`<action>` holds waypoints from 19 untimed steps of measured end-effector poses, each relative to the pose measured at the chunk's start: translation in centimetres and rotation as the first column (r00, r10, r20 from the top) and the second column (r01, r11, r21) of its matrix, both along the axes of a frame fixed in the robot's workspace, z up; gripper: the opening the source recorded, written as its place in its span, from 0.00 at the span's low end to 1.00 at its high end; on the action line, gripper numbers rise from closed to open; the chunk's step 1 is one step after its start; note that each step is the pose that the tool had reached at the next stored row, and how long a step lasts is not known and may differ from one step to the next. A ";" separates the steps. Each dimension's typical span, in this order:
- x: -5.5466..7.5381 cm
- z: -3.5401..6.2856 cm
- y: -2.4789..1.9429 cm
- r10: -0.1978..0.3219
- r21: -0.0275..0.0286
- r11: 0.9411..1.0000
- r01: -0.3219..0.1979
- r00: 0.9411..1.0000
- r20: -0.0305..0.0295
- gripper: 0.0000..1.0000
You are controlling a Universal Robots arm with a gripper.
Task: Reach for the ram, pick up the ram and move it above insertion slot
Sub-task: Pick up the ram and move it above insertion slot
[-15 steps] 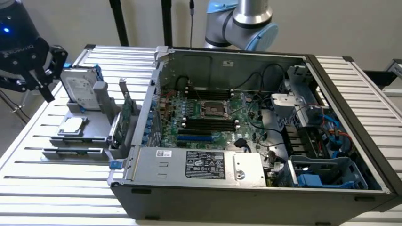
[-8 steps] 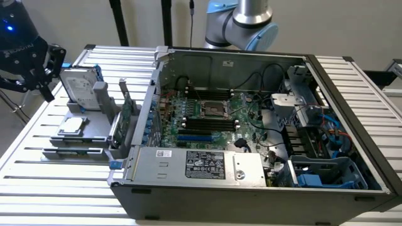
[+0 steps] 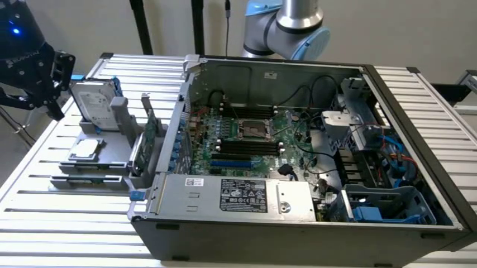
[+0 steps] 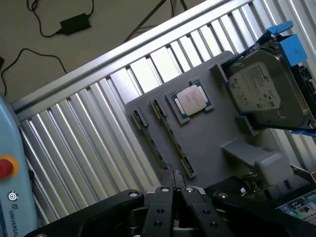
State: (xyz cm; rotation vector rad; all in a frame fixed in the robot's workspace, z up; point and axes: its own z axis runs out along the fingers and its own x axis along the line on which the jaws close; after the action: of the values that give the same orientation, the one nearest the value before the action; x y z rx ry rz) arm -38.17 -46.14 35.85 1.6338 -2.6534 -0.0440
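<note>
The ram shows edge-on as two thin green sticks (image 4: 174,143) standing in slots of a grey holder (image 4: 212,138). In the exterior view they sit in the holder's front rails (image 3: 86,180), at the exterior view's left of the open computer case. My gripper (image 3: 52,109) hangs above and beyond the holder, apart from the sticks. In the wrist view its black fingers (image 4: 165,197) lie pressed together with nothing between them, a short way from the sticks' near ends. The black memory slots (image 3: 246,148) lie on the motherboard inside the case.
On the holder stand an upright silver hard drive (image 4: 269,89) in a blue frame, a processor chip (image 4: 192,101) and a taller green card (image 3: 153,134). The case wall (image 3: 175,128) rises between holder and motherboard. Cables (image 3: 298,128) cross the board. A ribbed metal table (image 3: 60,223) carries everything.
</note>
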 end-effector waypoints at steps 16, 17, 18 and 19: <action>0.0 0.21 0.00 0.287 0.000 0.958 -0.287 0.958 0.000 0.11; 0.0 0.23 0.00 0.305 0.000 0.952 -0.305 0.952 0.000 0.11; 0.0 0.24 0.00 0.323 0.000 0.946 -0.323 0.946 0.000 0.11; 0.0 0.25 0.00 0.340 0.000 0.941 -0.340 0.941 0.000 0.11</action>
State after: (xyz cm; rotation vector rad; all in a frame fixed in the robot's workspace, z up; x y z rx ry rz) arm -38.17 -46.14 36.10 2.0640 -2.3286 -0.0365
